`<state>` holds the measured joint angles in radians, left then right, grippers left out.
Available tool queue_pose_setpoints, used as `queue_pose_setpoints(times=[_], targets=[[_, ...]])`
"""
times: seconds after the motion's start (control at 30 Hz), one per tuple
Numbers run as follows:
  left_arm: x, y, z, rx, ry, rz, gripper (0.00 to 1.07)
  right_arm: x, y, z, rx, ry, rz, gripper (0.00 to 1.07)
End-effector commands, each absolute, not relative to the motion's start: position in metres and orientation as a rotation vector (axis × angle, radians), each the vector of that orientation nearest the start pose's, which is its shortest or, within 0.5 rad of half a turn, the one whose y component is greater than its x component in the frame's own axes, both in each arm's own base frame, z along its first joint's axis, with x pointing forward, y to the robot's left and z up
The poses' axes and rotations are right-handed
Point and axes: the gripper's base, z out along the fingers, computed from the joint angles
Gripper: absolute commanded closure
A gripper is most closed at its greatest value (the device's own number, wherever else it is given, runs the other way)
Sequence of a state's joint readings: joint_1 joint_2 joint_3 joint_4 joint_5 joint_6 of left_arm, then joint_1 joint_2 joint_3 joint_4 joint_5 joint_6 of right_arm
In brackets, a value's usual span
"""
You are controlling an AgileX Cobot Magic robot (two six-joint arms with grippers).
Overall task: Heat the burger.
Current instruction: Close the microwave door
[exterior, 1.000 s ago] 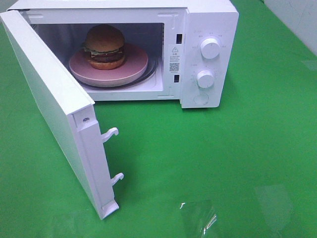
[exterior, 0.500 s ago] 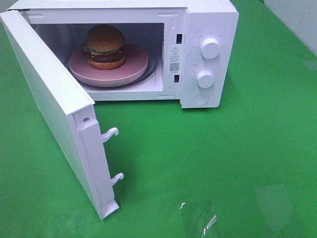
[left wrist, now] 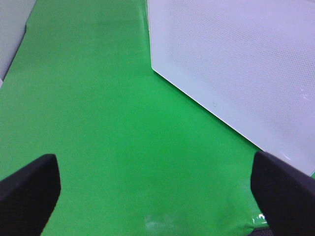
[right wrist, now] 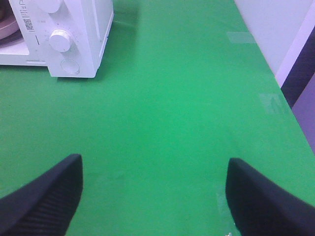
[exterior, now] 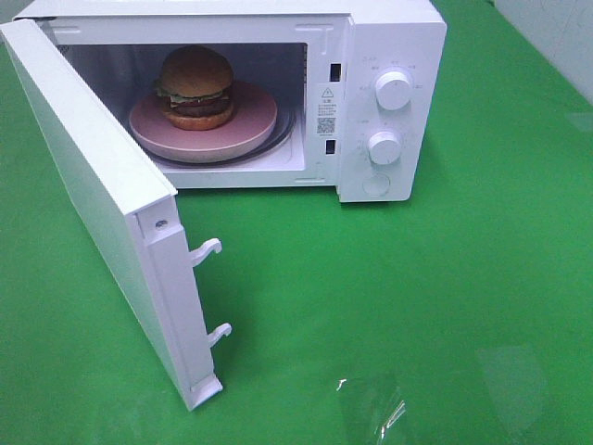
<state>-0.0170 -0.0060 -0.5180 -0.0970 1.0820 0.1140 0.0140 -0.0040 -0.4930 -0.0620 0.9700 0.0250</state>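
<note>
The burger [exterior: 195, 88], with its golden-brown bun, lettuce and dark patty, sits on a round pink plate [exterior: 250, 125] inside the white microwave [exterior: 389, 37]. The microwave door [exterior: 93, 204] stands swung wide open toward the front left. Neither gripper shows in the exterior high view. In the left wrist view my left gripper [left wrist: 155, 196] is open and empty over the green mat, with the door's outer face [left wrist: 236, 64] ahead of it. My right gripper [right wrist: 152, 196] is open and empty too, well away from the microwave's knob panel [right wrist: 61, 39].
A green mat [exterior: 417, 297] covers the table. Two knobs [exterior: 394, 91] and a round button are on the microwave's right panel. Two latch hooks [exterior: 208, 250] stick out of the door edge. A pale wall [right wrist: 275, 29] borders the mat on the right.
</note>
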Motion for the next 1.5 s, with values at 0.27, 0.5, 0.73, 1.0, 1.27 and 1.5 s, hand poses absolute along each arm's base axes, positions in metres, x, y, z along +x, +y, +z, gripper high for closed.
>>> queue_pose_setpoints(times=[0.27,0.5,0.73,1.0,1.27,1.5], targets=[[-0.011,-0.008,0.281,0.137,2.009,-0.061,0.09,-0.005,-0.005,0.283,0.010,1.922,-0.054,0.31],[-0.011,-0.008,0.281,0.137,2.009,-0.061,0.09,-0.005,-0.005,0.283,0.010,1.922,-0.054,0.31],[-0.009,-0.007,0.281,0.127,2.024,-0.060,0.09,-0.005,-0.005,0.283,0.010,1.922,-0.054,0.31],[-0.009,-0.008,0.282,0.130,2.017,-0.062,0.09,-0.005,-0.005,0.283,0.011,1.922,-0.053,0.31],[0.000,-0.007,0.302,0.116,1.923,-0.049,0.15,-0.005,-0.005,0.283,0.011,1.922,-0.053,0.31],[0.025,-0.006,0.312,0.103,1.905,-0.036,0.35,-0.005,-0.005,0.283,0.011,1.922,-0.053,0.31]])
